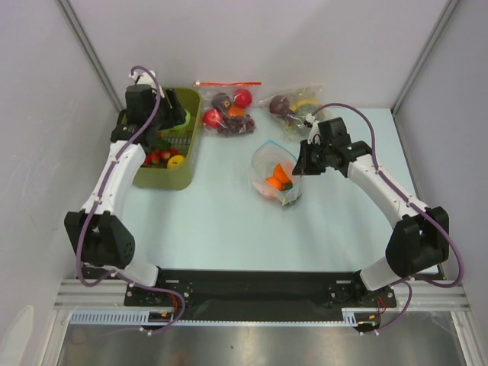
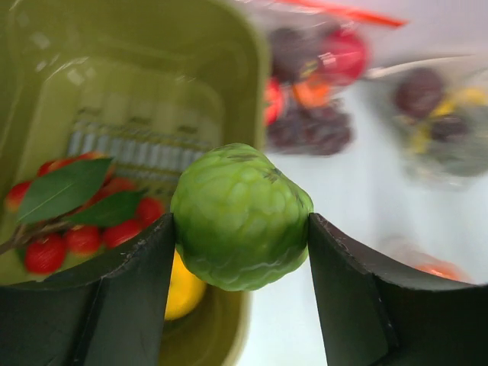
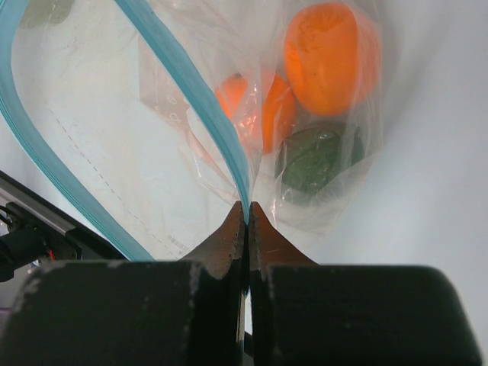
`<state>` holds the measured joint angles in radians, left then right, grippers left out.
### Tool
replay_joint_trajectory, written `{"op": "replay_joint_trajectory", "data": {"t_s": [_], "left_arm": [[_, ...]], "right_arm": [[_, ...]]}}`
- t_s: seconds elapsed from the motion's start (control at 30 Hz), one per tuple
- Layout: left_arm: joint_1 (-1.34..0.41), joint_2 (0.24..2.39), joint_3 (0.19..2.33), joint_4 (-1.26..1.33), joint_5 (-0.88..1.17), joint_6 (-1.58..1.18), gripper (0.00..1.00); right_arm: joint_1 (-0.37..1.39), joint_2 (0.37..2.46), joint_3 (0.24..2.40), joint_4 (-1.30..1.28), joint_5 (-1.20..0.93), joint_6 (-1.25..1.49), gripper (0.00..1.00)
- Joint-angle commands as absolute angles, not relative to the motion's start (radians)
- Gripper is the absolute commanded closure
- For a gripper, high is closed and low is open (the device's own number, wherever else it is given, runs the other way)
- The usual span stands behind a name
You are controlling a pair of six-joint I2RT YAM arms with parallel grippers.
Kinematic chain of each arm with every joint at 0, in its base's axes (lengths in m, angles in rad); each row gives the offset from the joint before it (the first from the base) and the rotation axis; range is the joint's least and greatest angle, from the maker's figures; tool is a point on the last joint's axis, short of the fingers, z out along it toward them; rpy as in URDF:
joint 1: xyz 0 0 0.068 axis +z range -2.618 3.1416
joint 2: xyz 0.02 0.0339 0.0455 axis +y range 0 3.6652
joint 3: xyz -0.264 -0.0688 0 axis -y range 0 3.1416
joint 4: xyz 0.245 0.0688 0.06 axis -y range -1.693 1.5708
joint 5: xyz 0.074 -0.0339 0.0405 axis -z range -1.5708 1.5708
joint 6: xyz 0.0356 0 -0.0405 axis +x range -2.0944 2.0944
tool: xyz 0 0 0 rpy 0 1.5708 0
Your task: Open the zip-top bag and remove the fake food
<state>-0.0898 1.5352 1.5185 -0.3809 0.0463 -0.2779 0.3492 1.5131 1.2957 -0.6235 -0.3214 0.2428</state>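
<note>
**Finding.** The zip-top bag lay at mid-table with its mouth open and the light-blue zip strip bowed wide. Inside it were an orange fruit, a second orange piece and a dark green fruit.

At the bag's right rim, the right gripper was closed tight on one edge of the zip strip. Well to the left of the bag, the left gripper clasped a light green fruit above the olive bin, close to the bin wall that faces the bag.

**Risks, as judged.**
- The fruit was round and bumpy. Released this near the wall, it could strike the rim and roll out toward the bag.
- The pinch was on thin film. A slip would let the mouth collapse and block the next reach.
- A pull on that one edge could tip the bag and spill its contents.
</note>
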Motion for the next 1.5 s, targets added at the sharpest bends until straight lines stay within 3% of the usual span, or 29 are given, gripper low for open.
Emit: {"op": "replay_joint_trajectory", "data": {"t_s": [0.0, 0.2, 0.23, 0.37, 0.6, 0.63, 1.07, 1.33, 1.47], "left_arm": [[-0.081, 1.591, 1.529, -0.413, -0.143, -0.245, 0.85], [-0.078, 1.721, 1.585, -0.442, -0.132, -0.203, 0.81], [-0.08, 1.729, 1.582, -0.443, -0.13, -0.202, 0.76], [-0.08, 1.707, 1.53, -0.411, -0.127, -0.198, 0.4], [-0.08, 1.687, 1.5, -0.414, -0.137, -0.18, 0.27], [-0.078, 1.686, 1.499, -0.414, -0.135, -0.175, 0.14], [-0.115, 1.586, 1.534, -0.396, -0.12, -0.127, 0.16], [-0.356, 1.562, 1.696, -0.416, -0.084, -0.023, 0.18], [-0.503, 1.574, 1.732, -0.393, 0.07, -0.003, 0.17]], "right_arm": [[0.347, 1.482, 1.295, -0.612, -0.31, 0.238, 1.0], [0.345, 1.488, 1.299, -0.612, -0.316, 0.235, 1.0], [0.345, 1.485, 1.299, -0.612, -0.313, 0.236, 1.0], [0.344, 1.483, 1.296, -0.611, -0.31, 0.238, 1.0], [0.341, 1.497, 1.305, -0.612, -0.321, 0.236, 1.0], [0.342, 1.499, 1.305, -0.612, -0.321, 0.236, 1.0], [0.341, 1.497, 1.305, -0.614, -0.322, 0.238, 1.0], [0.339, 1.494, 1.304, -0.612, -0.325, 0.241, 1.0], [0.337, 1.49, 1.301, -0.611, -0.324, 0.241, 1.0]]}}
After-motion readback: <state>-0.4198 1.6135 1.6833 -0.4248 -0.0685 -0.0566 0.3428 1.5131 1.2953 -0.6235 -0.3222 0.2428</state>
